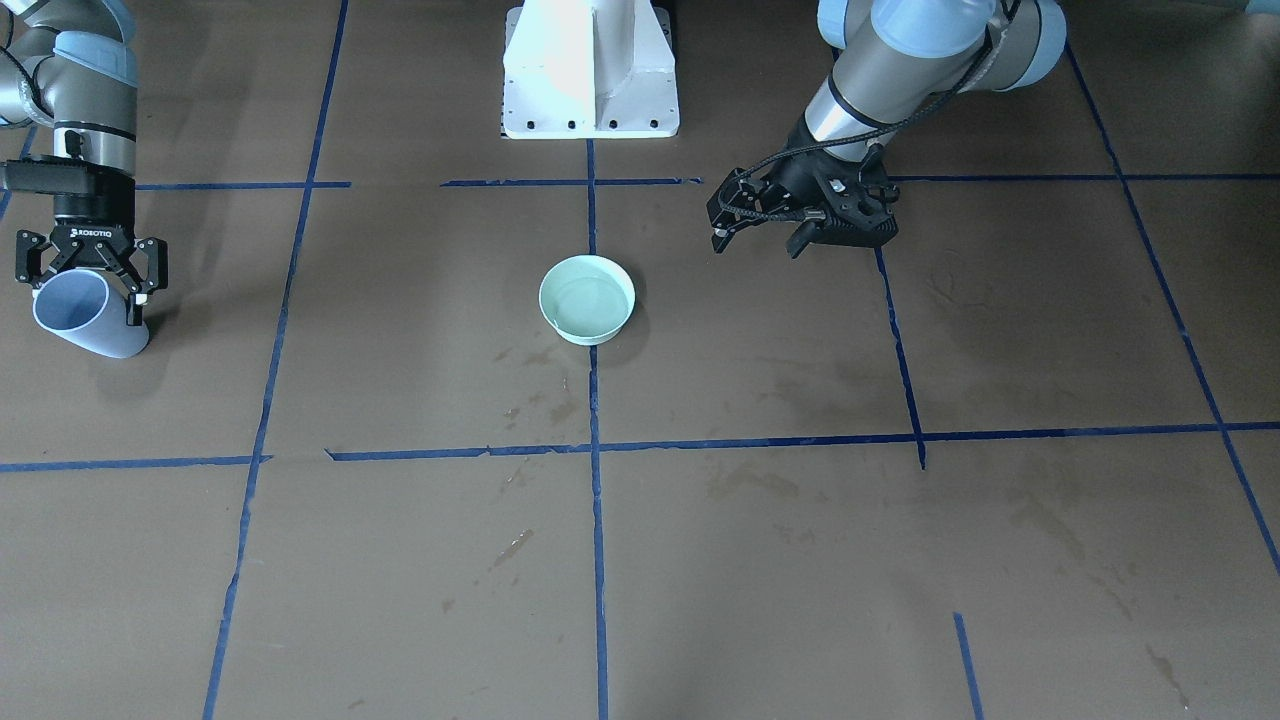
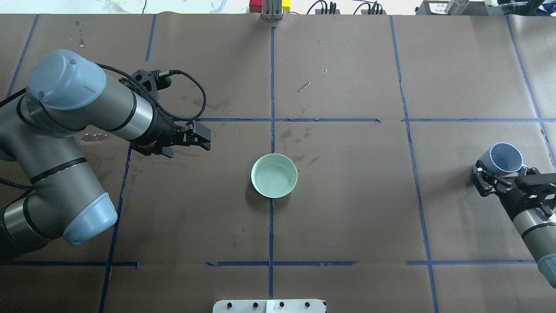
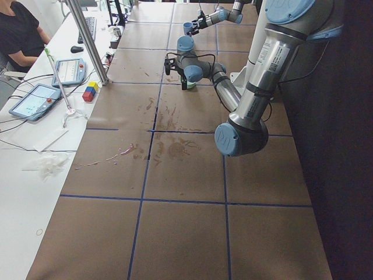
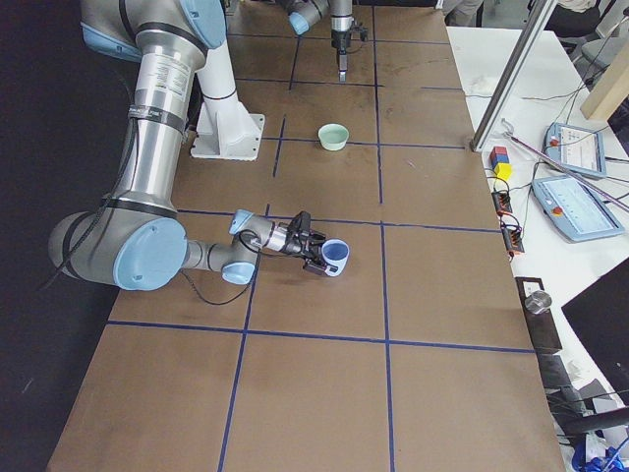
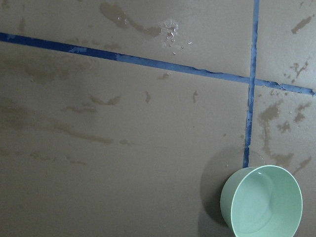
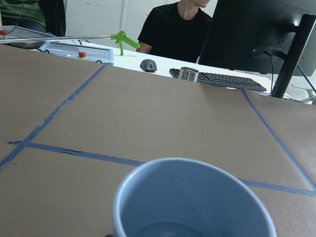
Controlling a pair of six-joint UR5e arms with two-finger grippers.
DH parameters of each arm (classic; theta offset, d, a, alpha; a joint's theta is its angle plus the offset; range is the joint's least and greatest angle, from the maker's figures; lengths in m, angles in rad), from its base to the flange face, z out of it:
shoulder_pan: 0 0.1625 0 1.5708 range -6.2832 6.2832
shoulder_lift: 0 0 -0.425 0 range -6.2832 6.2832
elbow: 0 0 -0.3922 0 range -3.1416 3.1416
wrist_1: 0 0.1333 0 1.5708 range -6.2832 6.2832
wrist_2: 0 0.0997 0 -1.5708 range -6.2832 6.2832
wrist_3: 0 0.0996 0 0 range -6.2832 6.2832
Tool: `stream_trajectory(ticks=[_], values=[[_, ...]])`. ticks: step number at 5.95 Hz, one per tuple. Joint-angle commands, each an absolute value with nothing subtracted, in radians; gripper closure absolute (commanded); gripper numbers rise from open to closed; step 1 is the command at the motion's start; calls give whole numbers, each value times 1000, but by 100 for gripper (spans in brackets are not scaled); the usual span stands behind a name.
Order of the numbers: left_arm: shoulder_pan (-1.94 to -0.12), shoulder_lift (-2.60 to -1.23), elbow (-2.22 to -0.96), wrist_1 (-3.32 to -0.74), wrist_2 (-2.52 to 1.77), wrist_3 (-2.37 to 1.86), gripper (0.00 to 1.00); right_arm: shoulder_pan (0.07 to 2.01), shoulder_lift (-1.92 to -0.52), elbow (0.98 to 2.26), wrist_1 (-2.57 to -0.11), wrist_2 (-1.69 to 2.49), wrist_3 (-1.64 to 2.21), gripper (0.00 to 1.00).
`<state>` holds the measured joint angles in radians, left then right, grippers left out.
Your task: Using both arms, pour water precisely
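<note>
The two arms are silver-grey tubes with light-blue round joint caps, and each ends in a black two-finger gripper; they stand on opposite sides of the pale green bowl (image 2: 274,175), which sits on a blue tape line of the brown table (image 2: 347,208) and holds a little water. The left gripper (image 2: 202,135) hovers near the bowl with its fingers wide apart and nothing between them. Well apart from the bowl on the other side, the right gripper (image 2: 493,176) clasps a tilted blue cup (image 2: 504,158).
</note>
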<state>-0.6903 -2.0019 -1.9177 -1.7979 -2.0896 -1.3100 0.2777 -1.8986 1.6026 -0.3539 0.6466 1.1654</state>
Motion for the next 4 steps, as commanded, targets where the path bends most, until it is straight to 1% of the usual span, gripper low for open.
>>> stream_trajectory(ticks=[1,2,4], values=[[-690,-2002,-1919,-1798,-2089,-1310,1,307,-1891,1623,-351,664,1134,54],[-692,-2002,-1921,-1798,-2089,-1310,1,310,-1891,1632,-351,664,1128,78],[-698,-2000,-1930,-1798,-2091,-1310,1,307,-1872,1675,-348,651,1041,95]])
